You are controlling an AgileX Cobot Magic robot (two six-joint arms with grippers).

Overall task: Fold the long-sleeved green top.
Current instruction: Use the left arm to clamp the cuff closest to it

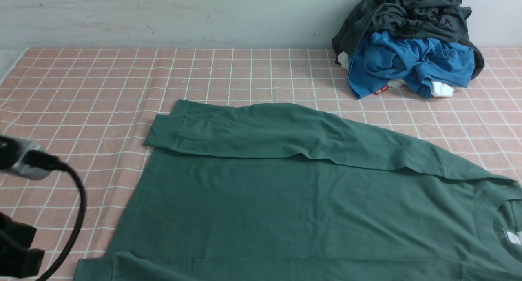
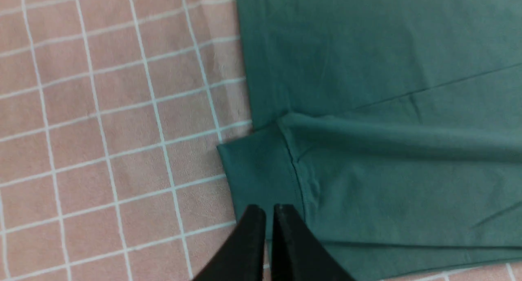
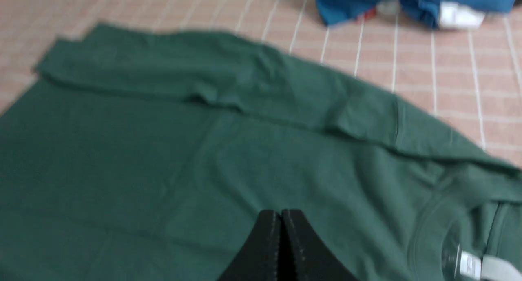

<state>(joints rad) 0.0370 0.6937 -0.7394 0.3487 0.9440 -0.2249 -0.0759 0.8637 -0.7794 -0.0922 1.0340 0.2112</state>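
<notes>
Two black grippers hang above the green long-sleeved top (image 1: 285,199), which lies spread flat on a pink checked cloth (image 1: 81,89). The left gripper (image 2: 269,209) has its jaws all but together, with only a thin slit between them and nothing in them. It sits over a cuff (image 2: 257,167) that juts just past the top's hem edge. The right gripper (image 3: 280,213), jaws pressed together and empty, is over the top's body, near the crew neck and its small white label (image 1: 512,237). Along the top's far edge, one sleeve (image 1: 285,134) lies folded across the body. Beyond the top's shoulder, well apart from it, a bright blue garment (image 1: 408,63) is heaped under a dark grey one (image 1: 408,16), against a pale wall (image 1: 163,16).
</notes>
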